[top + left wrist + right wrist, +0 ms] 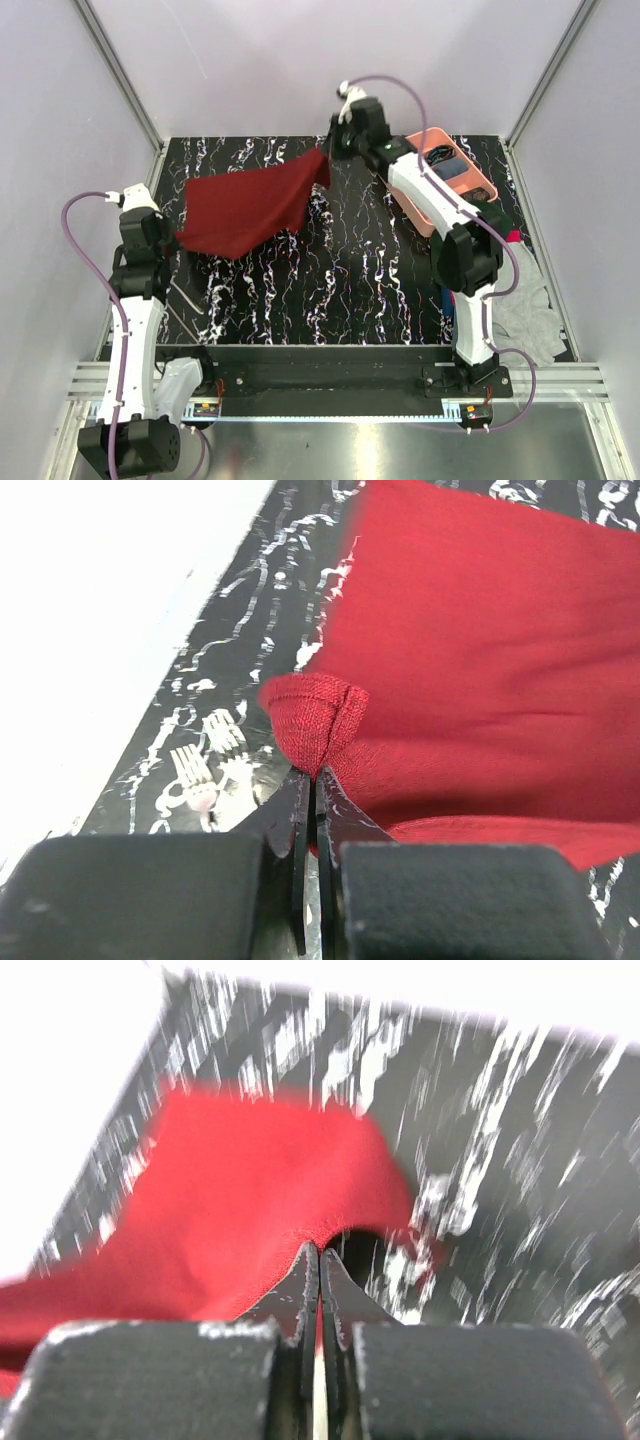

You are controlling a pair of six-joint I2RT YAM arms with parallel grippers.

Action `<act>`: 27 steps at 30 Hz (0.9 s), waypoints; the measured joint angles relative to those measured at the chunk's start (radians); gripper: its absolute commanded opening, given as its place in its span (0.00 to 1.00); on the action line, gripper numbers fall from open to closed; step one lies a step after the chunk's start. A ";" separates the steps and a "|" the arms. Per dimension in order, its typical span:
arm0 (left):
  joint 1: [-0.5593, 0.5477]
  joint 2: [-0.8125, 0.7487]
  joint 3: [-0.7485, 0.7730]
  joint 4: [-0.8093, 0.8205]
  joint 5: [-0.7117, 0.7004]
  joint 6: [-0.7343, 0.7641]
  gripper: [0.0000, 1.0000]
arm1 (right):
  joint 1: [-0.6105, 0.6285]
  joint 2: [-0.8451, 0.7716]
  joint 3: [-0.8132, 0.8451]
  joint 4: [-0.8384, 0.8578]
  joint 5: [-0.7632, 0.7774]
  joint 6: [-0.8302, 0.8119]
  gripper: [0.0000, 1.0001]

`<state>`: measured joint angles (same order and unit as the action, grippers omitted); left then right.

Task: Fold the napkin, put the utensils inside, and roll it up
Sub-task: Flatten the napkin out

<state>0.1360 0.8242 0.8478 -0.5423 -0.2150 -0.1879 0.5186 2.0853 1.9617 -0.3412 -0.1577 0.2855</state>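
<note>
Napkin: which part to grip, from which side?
Its corners, each from its own side: thin cloth bunches into a tuft there. The left gripper is shut on one corner, the right gripper on another; the napkin hangs between.

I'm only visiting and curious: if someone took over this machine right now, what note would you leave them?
Left gripper: shut on one napkin corner.
Right gripper: shut on the far corner.
Napkin: spread between the two grippers above the table, not folded.
Utensils: what look like forks lie on the table beside the left gripper, outside the napkin.
Done: both corners gripped.
Left: fold, put the utensils inside, roll up.
</note>
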 measured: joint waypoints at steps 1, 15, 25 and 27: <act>0.004 -0.002 0.000 0.000 -0.010 0.000 0.00 | -0.008 -0.003 0.047 0.003 0.013 -0.008 0.16; 0.010 0.031 0.000 -0.001 0.019 0.000 0.00 | -0.031 -0.020 -0.250 -0.021 0.022 0.034 0.63; 0.010 0.063 0.000 -0.002 0.066 0.000 0.00 | 0.143 -0.157 -0.622 -0.018 -0.008 0.135 0.61; 0.010 0.063 0.000 -0.001 0.073 0.000 0.00 | 0.190 -0.196 -0.649 -0.011 -0.003 0.145 0.61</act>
<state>0.1463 0.8867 0.8478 -0.5434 -0.1417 -0.1883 0.7090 1.8896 1.3125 -0.3523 -0.1604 0.4305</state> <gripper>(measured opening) 0.013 0.607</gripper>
